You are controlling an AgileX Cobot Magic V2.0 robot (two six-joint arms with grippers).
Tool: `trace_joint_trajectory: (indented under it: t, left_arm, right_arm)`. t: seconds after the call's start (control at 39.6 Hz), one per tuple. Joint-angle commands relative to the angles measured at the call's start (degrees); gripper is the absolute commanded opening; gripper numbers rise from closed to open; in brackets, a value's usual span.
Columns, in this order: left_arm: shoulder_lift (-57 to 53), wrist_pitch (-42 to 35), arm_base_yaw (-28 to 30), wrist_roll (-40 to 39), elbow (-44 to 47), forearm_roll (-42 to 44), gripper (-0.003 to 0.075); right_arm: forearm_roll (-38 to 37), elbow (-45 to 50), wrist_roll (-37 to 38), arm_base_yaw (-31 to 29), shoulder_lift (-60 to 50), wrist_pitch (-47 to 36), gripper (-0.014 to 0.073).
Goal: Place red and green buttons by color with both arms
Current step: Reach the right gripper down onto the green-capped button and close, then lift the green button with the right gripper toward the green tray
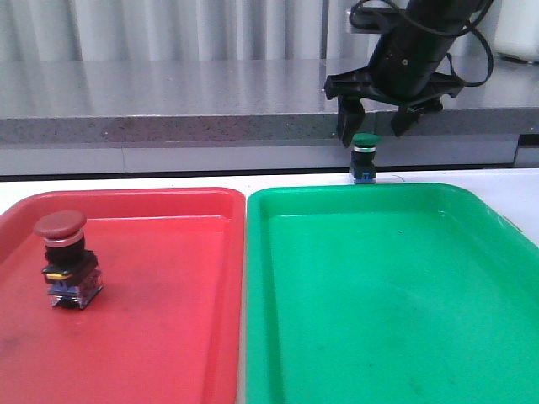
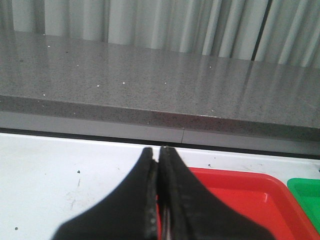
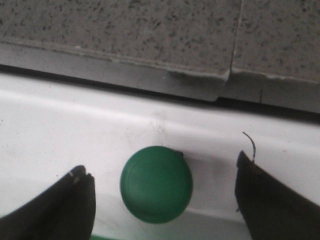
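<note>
The red button (image 1: 66, 259) stands upright inside the red tray (image 1: 168, 337), near its left side. The green button (image 1: 365, 157) stands upright on the white table just behind the green tray (image 1: 396, 337). My right gripper (image 1: 375, 126) hangs open directly above the green button, fingers spread to either side and not touching it; from the right wrist its green cap (image 3: 156, 183) shows between the fingers (image 3: 260, 195). My left gripper (image 2: 159, 150) is shut with nothing in it, held high and level, pointing toward the ledge. It does not show in the front view.
A grey speckled ledge (image 1: 168, 109) runs along the back of the table, close behind the green button. The two trays lie side by side and fill the near part of the table. A strip of white table (image 1: 168, 181) lies between trays and ledge.
</note>
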Motion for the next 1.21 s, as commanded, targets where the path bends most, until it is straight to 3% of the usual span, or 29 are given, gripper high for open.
trace_joint_trajectory:
  t: [0.0, 0.13, 0.35, 0.45, 0.98, 1.19]
  left_arm:
    - [0.7, -4.7, 0.0, -0.4, -1.4, -0.1, -0.0020]
    - [0.7, -4.7, 0.0, -0.4, -1.4, -0.1, -0.0020]
    - [0.7, -4.7, 0.0, -0.4, -1.4, -0.1, -0.0020]
    - [0.7, -4.7, 0.0, -0.4, -1.4, -0.1, -0.0020]
    - [0.7, -4.7, 0.0, -0.4, -1.4, -0.1, -0.0020]
    - [0.7, -4.7, 0.0, -0.4, -1.4, -0.1, -0.0020]
  right_arm:
    - [0.2, -3.0, 0.1, -0.1, -2.2, -1.6, 0.0587]
    - [0.2, -3.0, 0.1, -0.1, -1.6, -1.5, 0.0546]
    - [0.2, -3.1, 0.1, -0.1, -1.5, -2.1, 0.0276]
    - [0.2, -3.1, 0.1, -0.1, -1.5, -2.4, 0.0213]
    - [0.2, -2.3, -0.1, 0.2, -13.4, 3.9, 0.0195]
    - [0.2, 11.5, -0.4, 2.4, -23.6, -1.0, 0.0195]
